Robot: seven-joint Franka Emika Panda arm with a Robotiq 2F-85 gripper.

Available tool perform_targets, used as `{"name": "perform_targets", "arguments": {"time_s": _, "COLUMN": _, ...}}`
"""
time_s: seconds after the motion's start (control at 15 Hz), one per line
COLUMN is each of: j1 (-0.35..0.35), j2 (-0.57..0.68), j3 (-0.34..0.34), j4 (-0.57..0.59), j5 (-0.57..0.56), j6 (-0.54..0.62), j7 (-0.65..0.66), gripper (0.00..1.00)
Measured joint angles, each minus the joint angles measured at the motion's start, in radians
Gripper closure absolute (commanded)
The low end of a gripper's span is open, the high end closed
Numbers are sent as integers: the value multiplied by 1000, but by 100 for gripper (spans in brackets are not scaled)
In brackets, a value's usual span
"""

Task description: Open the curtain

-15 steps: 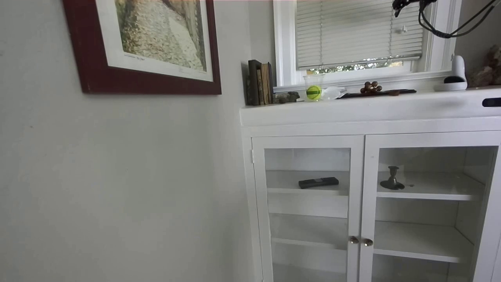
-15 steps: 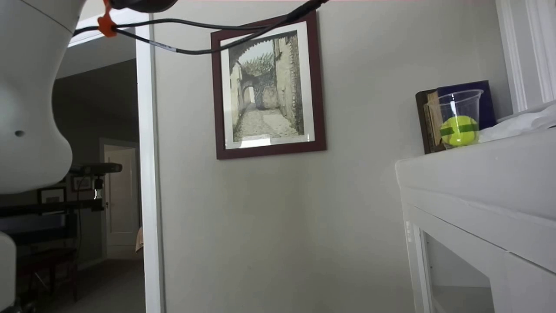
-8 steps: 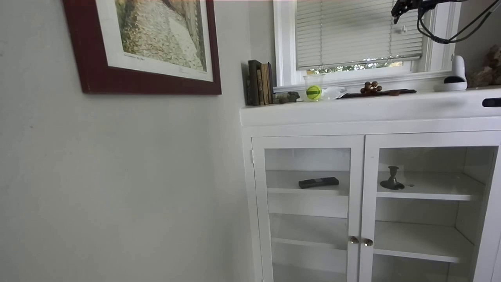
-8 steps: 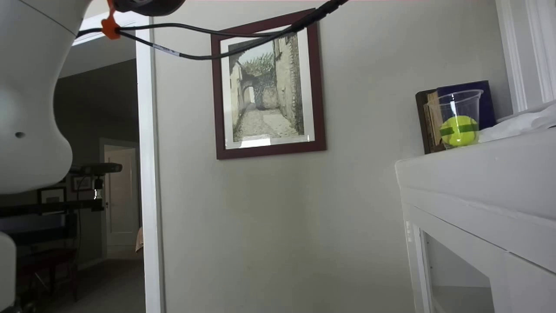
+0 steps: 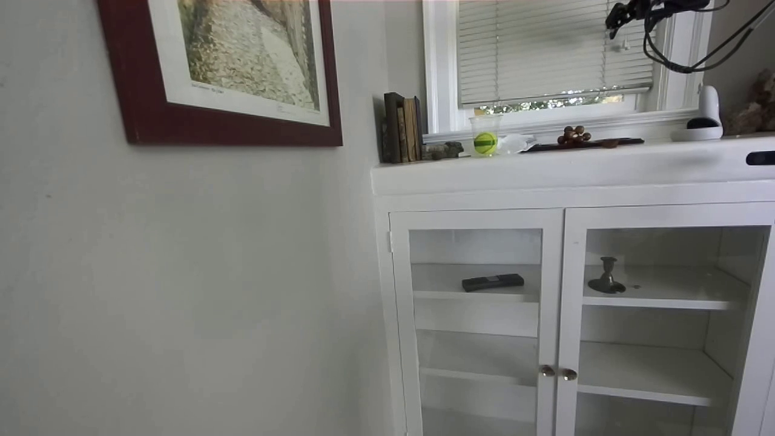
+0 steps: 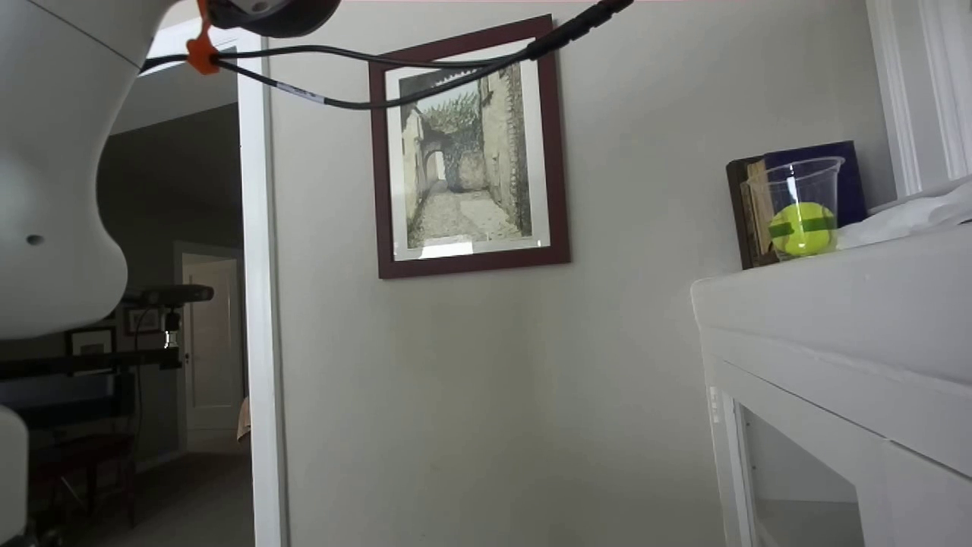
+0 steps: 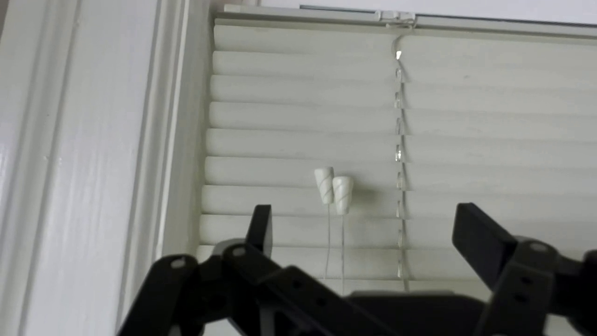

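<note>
The curtain is a white slatted blind (image 5: 545,54) in the white-framed window, hanging most of the way down. In the wrist view, which stands upside down, the blind (image 7: 298,116) fills the background. Two white cord pulls (image 7: 343,191) on thin cords show in front of its slats. My gripper (image 7: 366,226) is open and empty. In the wrist view its fingers stand wide apart, with the pulls in the image gap between them, nearer the left finger and just past the fingertips. In an exterior view the black gripper (image 5: 613,27) is at the top right, in front of the blind.
Below the window, a white ledge (image 5: 545,166) holds books (image 5: 402,127), a cup with a yellow-green ball (image 5: 485,142), a brown bead cluster (image 5: 574,135) and a white device (image 5: 705,115). A red-framed picture (image 6: 471,270) hangs on the wall. Cables (image 6: 357,105) loop from the arm.
In an exterior view the gripper has moved slightly downward, and more of it shows in front of the blind. The arm's cables have shifted down too. The blind has not moved.
</note>
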Motion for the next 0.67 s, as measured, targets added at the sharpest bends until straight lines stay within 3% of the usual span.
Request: {"name": "perform_targets", "arguments": {"time_s": 0.67, "j1": -18, "j2": 84, "j3": 7, "j4": 97, "j5": 0, "j6": 65, "j7": 9, "gripper": 0}}
